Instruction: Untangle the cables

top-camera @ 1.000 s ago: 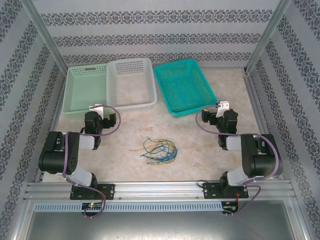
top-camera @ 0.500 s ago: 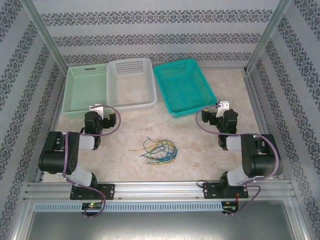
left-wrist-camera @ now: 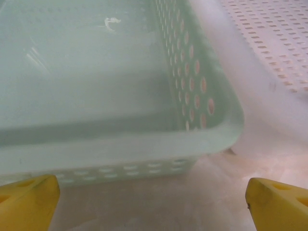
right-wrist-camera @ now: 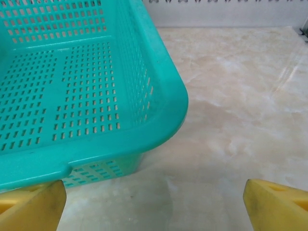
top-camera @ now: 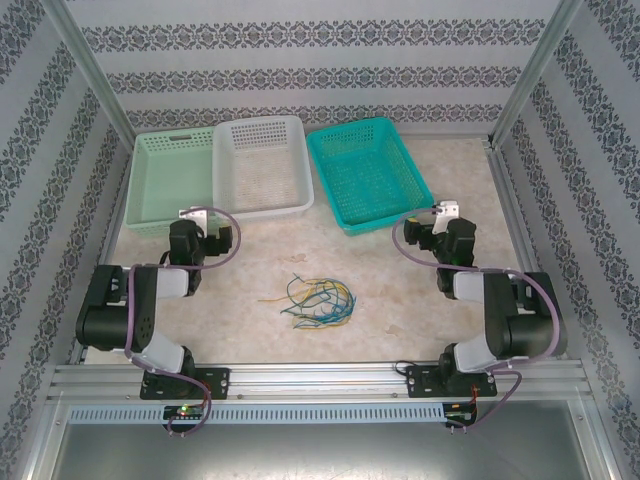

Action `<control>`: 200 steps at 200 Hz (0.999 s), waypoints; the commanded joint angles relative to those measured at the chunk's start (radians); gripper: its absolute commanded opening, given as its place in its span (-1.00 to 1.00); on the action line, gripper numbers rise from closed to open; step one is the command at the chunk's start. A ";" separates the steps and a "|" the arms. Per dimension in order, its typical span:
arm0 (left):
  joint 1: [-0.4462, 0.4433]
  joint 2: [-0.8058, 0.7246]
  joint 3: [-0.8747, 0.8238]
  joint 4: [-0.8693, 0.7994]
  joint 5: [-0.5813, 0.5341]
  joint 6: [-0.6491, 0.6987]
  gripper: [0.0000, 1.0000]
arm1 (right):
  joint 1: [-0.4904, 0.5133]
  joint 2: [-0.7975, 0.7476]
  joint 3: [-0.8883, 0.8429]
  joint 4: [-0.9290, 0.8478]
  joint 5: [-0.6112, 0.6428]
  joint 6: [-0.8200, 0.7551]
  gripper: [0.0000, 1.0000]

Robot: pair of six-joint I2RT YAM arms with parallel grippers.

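Left arm: folded at the near left of the tabletop, with a purple lead looping over its wrist.
Left claw: open; the yellow fingertips sit wide apart at the lower corners of the wrist view with bare tabletop between them. It points far, close to the near wall of the pale green basket.
Pale green basket: far left, the leftmost of three baskets. Its near right corner stands directly in front of the left claw.
White basket: far centre, its left side touching the pale green basket. It shows at the upper right of the left wrist view.
Cables: a loose knot of thin yellow, green and blue strands, lying flat at the middle of the tabletop. They lie nearer than all three baskets, between the two arms and well apart from both claws, with bare tabletop on every side.
Teal basket: far right of centre and turned at a slant. Its near right corner stands in front of the right claw.
Right claw: open; the yellow tips are spread to the lower corners of its wrist view and hold nothing. Marbled tabletop lies ahead on its right.
Right arm: folded at the near right.
Rail: an aluminium bar along the near edge that carries both arm bases.
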 commanded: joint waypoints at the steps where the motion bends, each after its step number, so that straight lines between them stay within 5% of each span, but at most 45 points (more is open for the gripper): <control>1: -0.007 -0.119 0.205 -0.374 -0.028 -0.087 0.99 | 0.013 -0.143 0.113 -0.287 -0.027 0.076 0.83; 52: -0.069 -0.266 0.198 -0.515 -0.029 -0.275 0.99 | 0.193 -0.317 0.132 -0.466 -0.024 0.110 0.82; 95: -0.144 -0.326 0.136 -0.580 0.004 -0.331 0.99 | 0.234 -0.359 0.151 -0.667 -0.047 0.205 0.68; 150: -0.370 -0.401 0.059 -0.614 0.054 -0.326 0.99 | 0.471 -0.283 0.250 -0.759 -0.017 0.256 0.72; 171: -0.433 -0.428 0.005 -0.598 0.099 -0.302 1.00 | 0.460 -0.192 0.335 -0.818 0.058 0.337 0.71; 200: -0.503 -0.421 -0.016 -0.621 0.133 -0.232 0.99 | 0.399 -0.108 0.418 -0.819 -0.076 0.431 0.58</control>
